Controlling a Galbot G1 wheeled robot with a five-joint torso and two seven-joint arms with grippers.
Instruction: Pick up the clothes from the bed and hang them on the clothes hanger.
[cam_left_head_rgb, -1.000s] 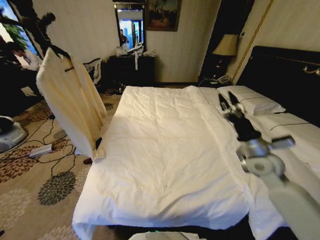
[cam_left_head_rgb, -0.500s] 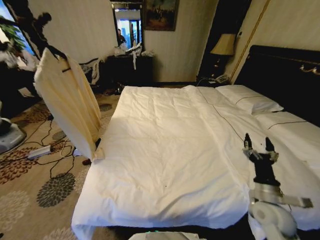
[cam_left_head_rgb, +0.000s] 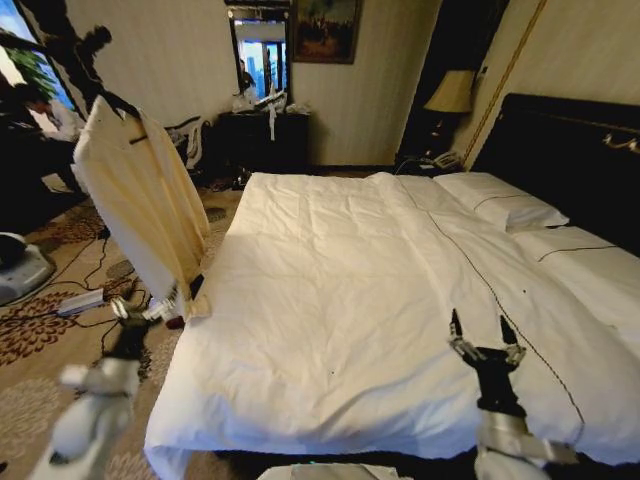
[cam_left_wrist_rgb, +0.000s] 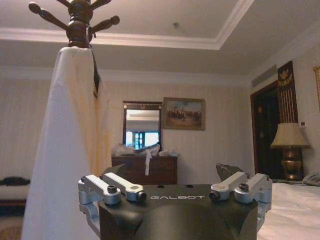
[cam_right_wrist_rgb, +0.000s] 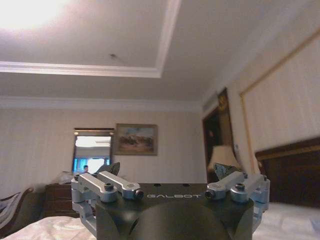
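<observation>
The cream-yellow clothes (cam_left_head_rgb: 140, 205) hang from a dark wooden coat stand (cam_left_head_rgb: 70, 50) left of the bed (cam_left_head_rgb: 350, 300). A dark arm of the clothes hanger (cam_left_head_rgb: 122, 104) shows at the garment's shoulder. In the left wrist view the clothes (cam_left_wrist_rgb: 65, 150) drape down below the stand's pegs (cam_left_wrist_rgb: 75, 15). My left gripper (cam_left_head_rgb: 140, 310) is low beside the garment's hem, open and holding nothing (cam_left_wrist_rgb: 170, 172). My right gripper (cam_left_head_rgb: 479, 325) stands open and empty over the near right part of the bed, and its jaws show spread in the right wrist view (cam_right_wrist_rgb: 169, 170).
A tall black headboard (cam_left_head_rgb: 560, 150) and white pillows (cam_left_head_rgb: 500, 205) are at the right. Cables and a white device (cam_left_head_rgb: 20, 270) lie on the patterned carpet at the left. A dark dresser (cam_left_head_rgb: 265, 135) with a mirror stands at the far wall, a lamp (cam_left_head_rgb: 452, 92) beside the bed.
The right arm has dropped lower and moved left, nearer the bed's near edge. The left arm has come into view at the lower left beside the hanging garment.
</observation>
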